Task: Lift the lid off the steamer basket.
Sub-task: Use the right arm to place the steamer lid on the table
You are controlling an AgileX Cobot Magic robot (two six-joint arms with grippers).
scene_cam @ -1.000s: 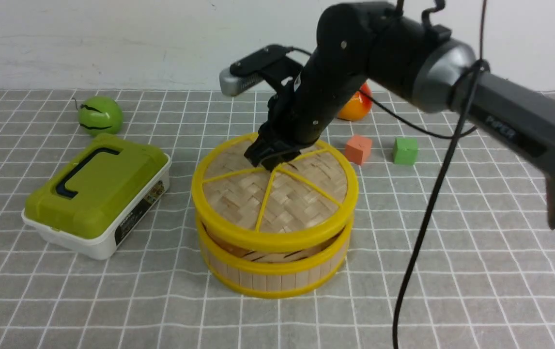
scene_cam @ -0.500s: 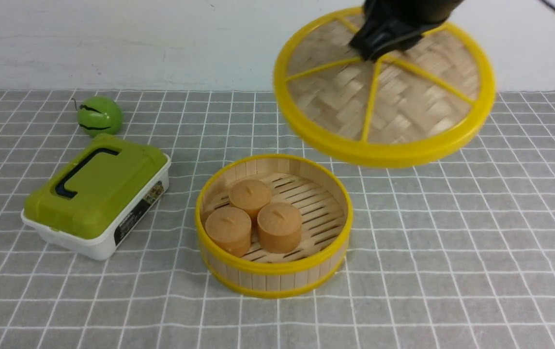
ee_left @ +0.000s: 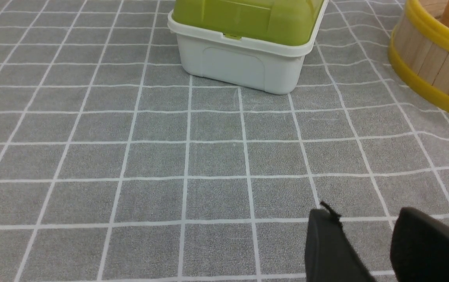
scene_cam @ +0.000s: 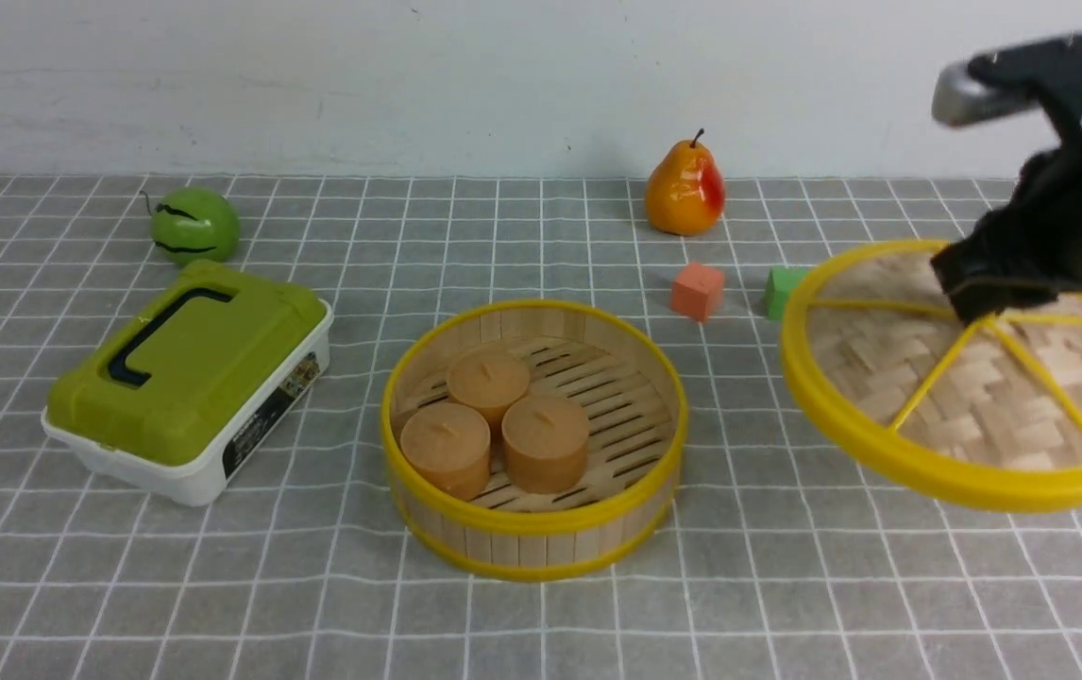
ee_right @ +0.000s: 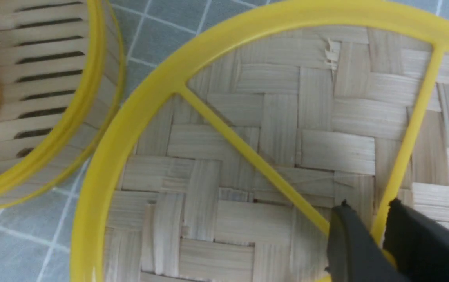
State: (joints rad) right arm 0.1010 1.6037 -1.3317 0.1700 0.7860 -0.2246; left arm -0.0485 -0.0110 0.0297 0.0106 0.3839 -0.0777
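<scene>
Over gridded cloth [scene_cam: 220, 586], white wall [scene_cam: 409, 76] behind, right tool [scene_cam: 980, 307] clamps lid [scene_cam: 956, 416], left tool [ee_left: 365, 221] apart

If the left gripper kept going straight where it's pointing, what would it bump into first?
The left gripper would probably meet the grey table cover first, short of the white box; depth is unclear.

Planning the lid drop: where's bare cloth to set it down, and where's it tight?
Widest bare cloth: the area right of the steamer basket, under and in front of the held lid. Also free: the back strip between green ball and pear. Tight: around the orange cube and green cube, beside the lid in the right gripper.
</scene>
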